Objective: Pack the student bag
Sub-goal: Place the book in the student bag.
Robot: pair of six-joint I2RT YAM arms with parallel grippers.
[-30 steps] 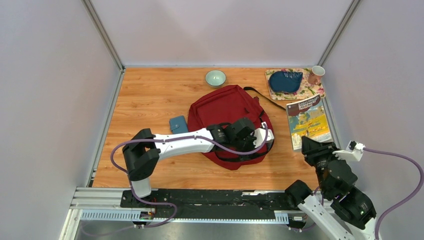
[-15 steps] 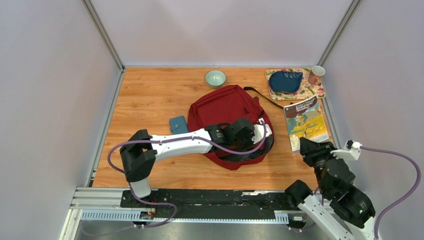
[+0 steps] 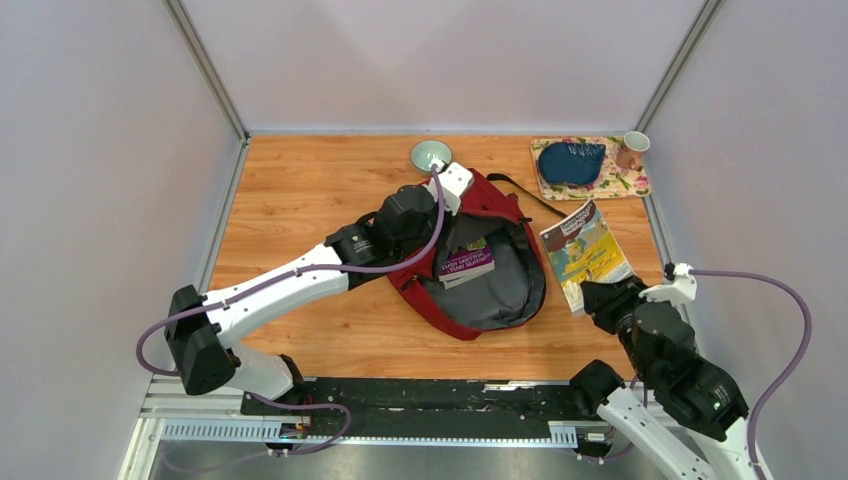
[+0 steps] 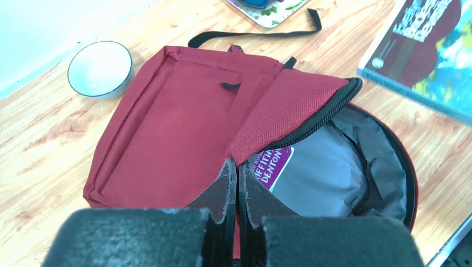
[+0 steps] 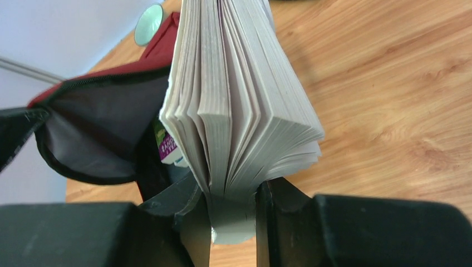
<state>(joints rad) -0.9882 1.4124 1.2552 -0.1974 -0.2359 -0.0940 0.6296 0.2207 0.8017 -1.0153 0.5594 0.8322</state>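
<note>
The dark red student bag lies mid-table with its mouth open, grey lining showing and a purple book inside. My left gripper is shut on the edge of the bag's front flap and holds it raised; the left wrist view shows the jaws pinching the red fabric. My right gripper is shut on the near edge of a colourful paperback, tilted up just right of the bag. The right wrist view shows the paperback's pages fanned above the gripper, with the bag's opening to the left.
A pale green bowl sits just beyond the bag. At the far right corner a floral mat carries a dark blue pouch, with a mug beside it. A black strap trails from the bag toward the mat.
My left gripper closed on the flap and pulled it up and toward the far left, opening the bag and baring the purple book. My right gripper tilted the paperback up and carried it leftward.
</note>
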